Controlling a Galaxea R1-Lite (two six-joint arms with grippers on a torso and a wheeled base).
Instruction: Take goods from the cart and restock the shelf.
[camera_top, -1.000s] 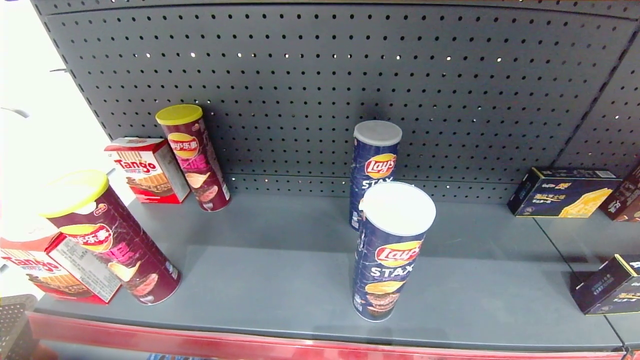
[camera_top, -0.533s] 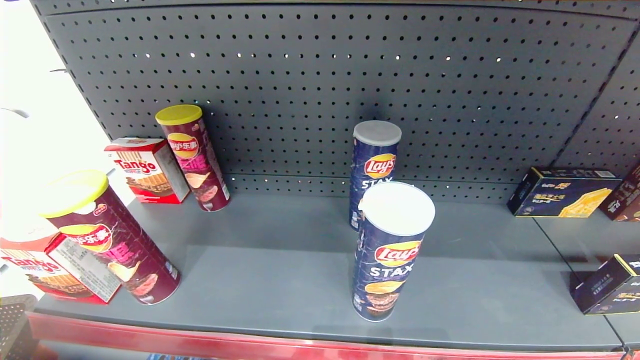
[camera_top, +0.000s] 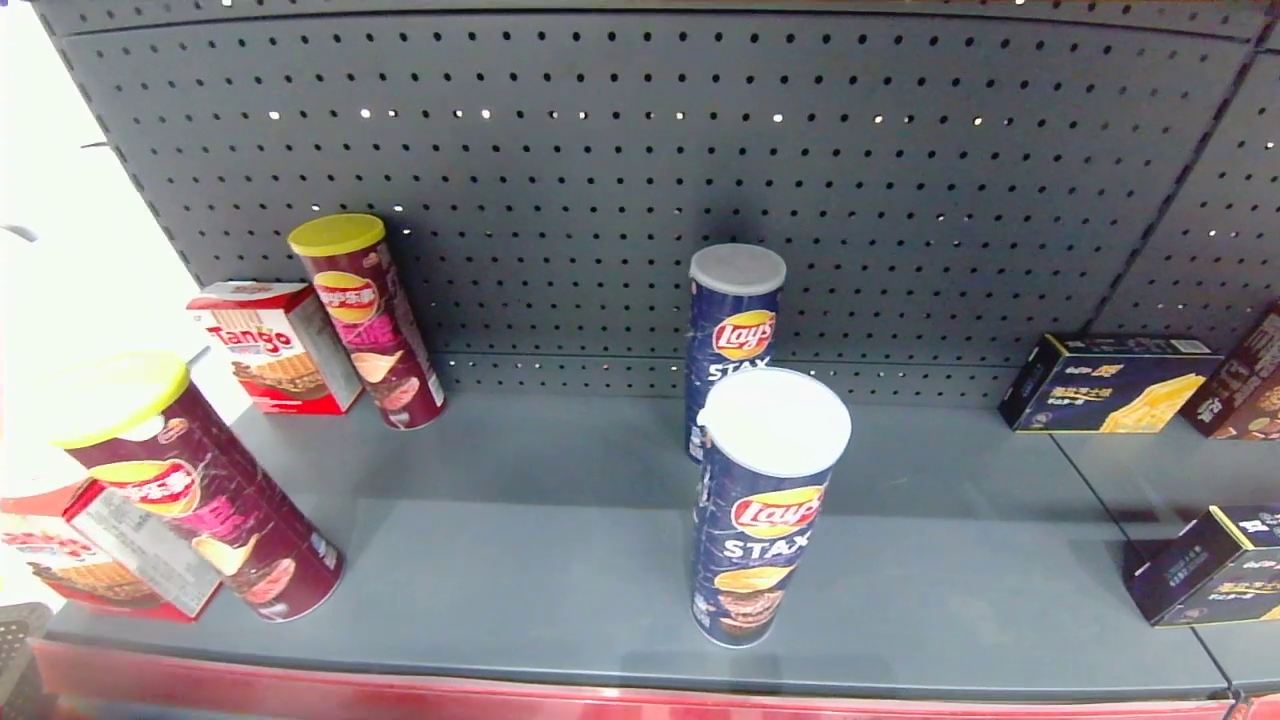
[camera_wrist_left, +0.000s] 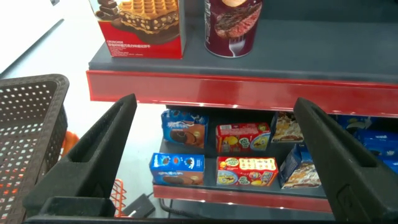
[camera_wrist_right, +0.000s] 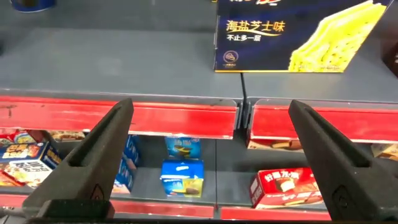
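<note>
On the grey shelf (camera_top: 560, 560) two dark blue chip cans stand upright, one near the front (camera_top: 765, 505) and one behind it (camera_top: 732, 335) at the pegboard. Two maroon chip cans with yellow lids stand at the left, one at the front (camera_top: 190, 485), one at the back (camera_top: 365, 320). A red wafer box (camera_top: 270, 345) sits next to the rear maroon can, another red wafer box (camera_top: 95, 555) at the front left corner. My left gripper (camera_wrist_left: 214, 155) hangs open below the shelf's red front edge (camera_wrist_left: 249, 87). My right gripper (camera_wrist_right: 208, 155) is open too, with nothing between its fingers.
Dark blue boxes lie on the shelf's right part, one at the back (camera_top: 1110, 385), one near the front (camera_top: 1200, 565). A black mesh cart basket (camera_wrist_left: 28, 143) stands by the left gripper. A lower shelf holds several small snack boxes (camera_wrist_left: 239, 171). The pegboard wall (camera_top: 640, 150) closes off the back.
The whole head view has shifted slightly left and down, so the camera moved. The goods on the shelf stand as before.
</note>
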